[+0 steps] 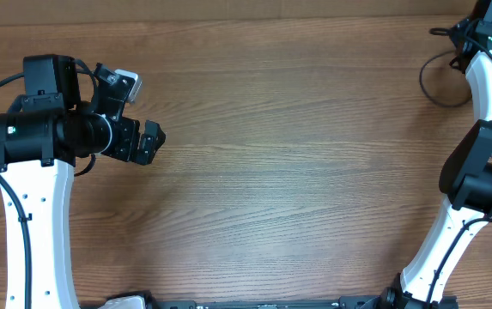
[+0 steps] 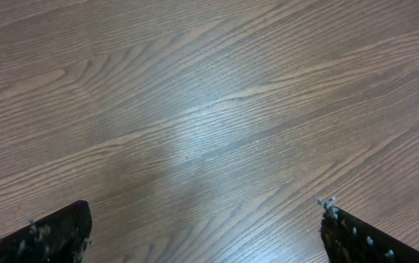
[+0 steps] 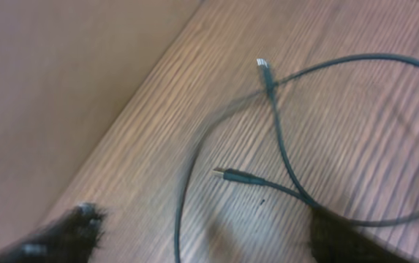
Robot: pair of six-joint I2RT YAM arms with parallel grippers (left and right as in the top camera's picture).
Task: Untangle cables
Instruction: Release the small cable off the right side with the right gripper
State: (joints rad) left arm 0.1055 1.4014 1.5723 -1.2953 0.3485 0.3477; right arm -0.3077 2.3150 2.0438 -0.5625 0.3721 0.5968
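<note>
My right tool is hovering spread over the cables at the counter's far right corner; I am favouring one plug end. Left tool is idling, spread.

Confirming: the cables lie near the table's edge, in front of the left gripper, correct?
Wrong gripper: the cables lie near the edge of the table in front of the right gripper, per the right wrist view; the left gripper faces bare wood.

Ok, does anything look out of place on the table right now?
The thin black cables sit in the brown wooden table's far right corner, close to its edge, loops crossing one another. Nothing looks spilled or damaged.
</note>
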